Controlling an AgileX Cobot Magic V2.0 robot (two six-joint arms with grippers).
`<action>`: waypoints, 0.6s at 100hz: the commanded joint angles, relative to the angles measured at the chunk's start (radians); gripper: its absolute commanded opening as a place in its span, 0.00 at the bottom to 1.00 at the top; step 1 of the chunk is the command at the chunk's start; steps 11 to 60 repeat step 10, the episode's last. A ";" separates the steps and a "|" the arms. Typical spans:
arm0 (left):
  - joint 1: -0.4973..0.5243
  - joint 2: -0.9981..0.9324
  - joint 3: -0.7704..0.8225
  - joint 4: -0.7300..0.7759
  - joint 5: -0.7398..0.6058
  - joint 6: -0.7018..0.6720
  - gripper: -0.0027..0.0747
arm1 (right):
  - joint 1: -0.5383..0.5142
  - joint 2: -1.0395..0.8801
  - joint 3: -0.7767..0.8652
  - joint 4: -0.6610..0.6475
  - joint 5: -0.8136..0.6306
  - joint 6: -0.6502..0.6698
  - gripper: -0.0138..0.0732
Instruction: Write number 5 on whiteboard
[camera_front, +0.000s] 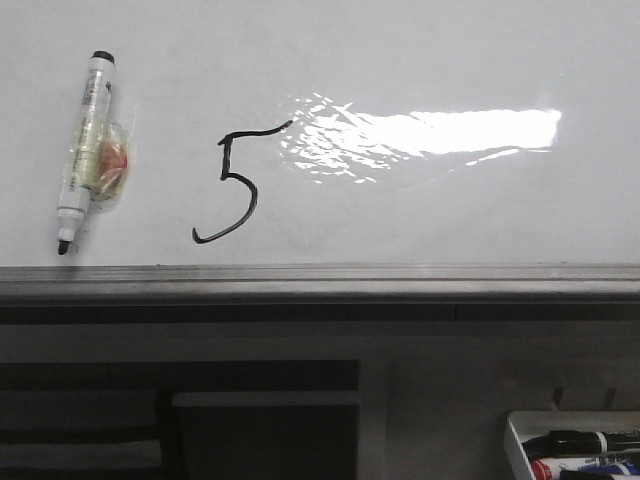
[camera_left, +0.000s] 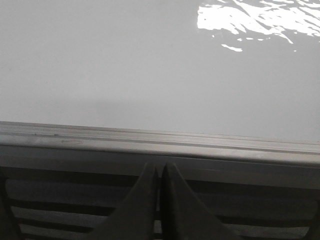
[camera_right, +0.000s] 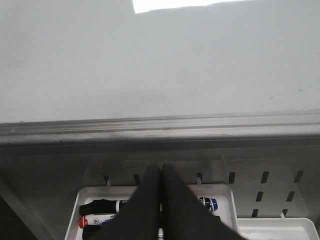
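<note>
Currently one number 5 (camera_front: 232, 185) stands drawn in black on the whiteboard (camera_front: 400, 60), left of the glare patch. One uncapped marker (camera_front: 87, 150) lies just left of the digit, apart from it. One white tray (camera_right: 150, 195) below the board's grey edge holds several markers. Left gripper (camera_left: 160, 172) and right gripper (camera_right: 160, 172): both clenched, grasping nothing.
</note>
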 joint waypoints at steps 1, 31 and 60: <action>0.004 -0.028 0.017 -0.007 -0.064 -0.008 0.01 | -0.005 -0.020 0.025 -0.011 -0.007 -0.003 0.09; 0.004 -0.028 0.017 -0.007 -0.064 -0.008 0.01 | -0.005 -0.020 0.025 -0.011 -0.007 -0.003 0.09; 0.004 -0.028 0.017 -0.007 -0.064 -0.008 0.01 | -0.005 -0.020 0.025 -0.011 -0.007 -0.003 0.09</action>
